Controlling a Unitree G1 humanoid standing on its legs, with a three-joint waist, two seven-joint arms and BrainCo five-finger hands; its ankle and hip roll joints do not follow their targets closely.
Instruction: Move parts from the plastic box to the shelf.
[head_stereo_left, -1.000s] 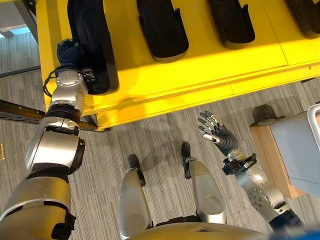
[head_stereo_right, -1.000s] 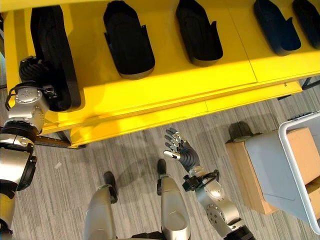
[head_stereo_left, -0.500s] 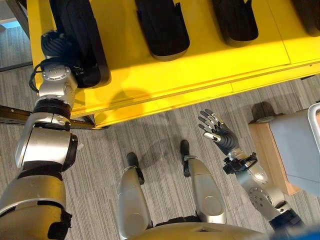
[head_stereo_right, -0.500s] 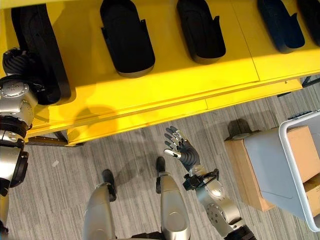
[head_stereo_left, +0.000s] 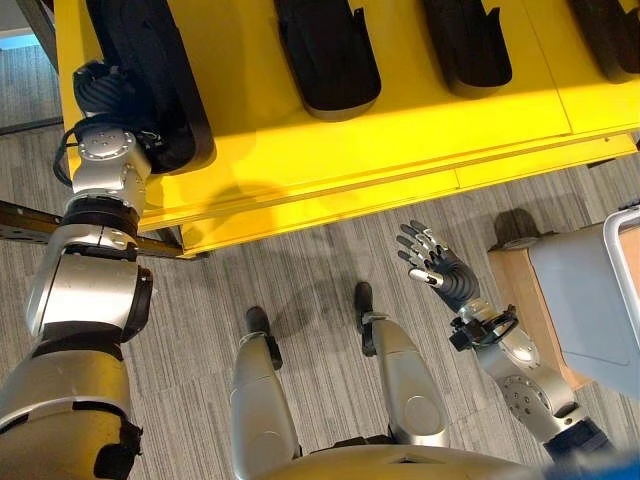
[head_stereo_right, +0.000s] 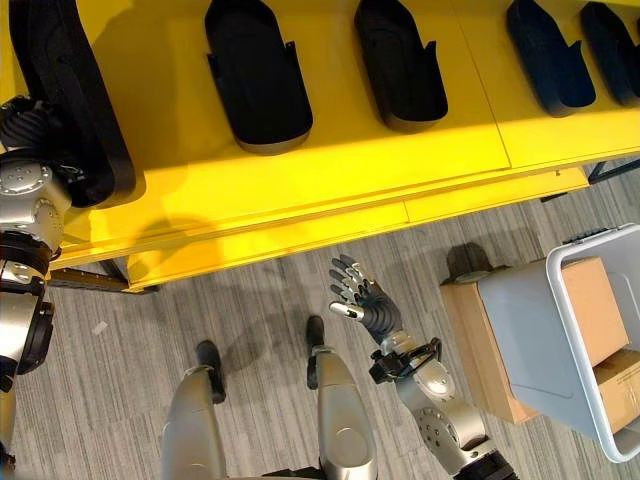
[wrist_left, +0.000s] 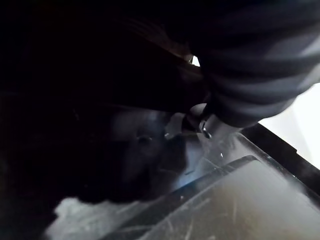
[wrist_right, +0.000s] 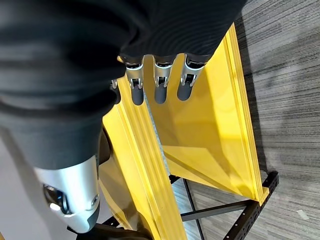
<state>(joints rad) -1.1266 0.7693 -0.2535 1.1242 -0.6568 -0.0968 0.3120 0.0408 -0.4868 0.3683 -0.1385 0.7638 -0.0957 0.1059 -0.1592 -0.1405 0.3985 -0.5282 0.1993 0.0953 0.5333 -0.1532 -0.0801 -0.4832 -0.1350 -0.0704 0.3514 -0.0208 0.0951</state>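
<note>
Reaching into the upper left of the frame, the left hand (head_stereo_left: 100, 90) is pressing against the long black part (head_stereo_left: 150, 70) lying at the left end of the yellow shelf (head_stereo_left: 400, 120); its fingers are hiding behind the part, so I cannot tell whether they are gripping. The left wrist view is showing mostly darkness. Further right, three more black parts (head_stereo_right: 258, 75) are sitting in a row on the shelf. At lower centre-right the right hand (head_stereo_right: 362, 300) is hovering over the floor, fingers straight and spread, holding nothing. At the right edge the grey plastic box (head_stereo_right: 560, 340) is resting on a cardboard carton (head_stereo_right: 470, 330), partly cut off.
</note>
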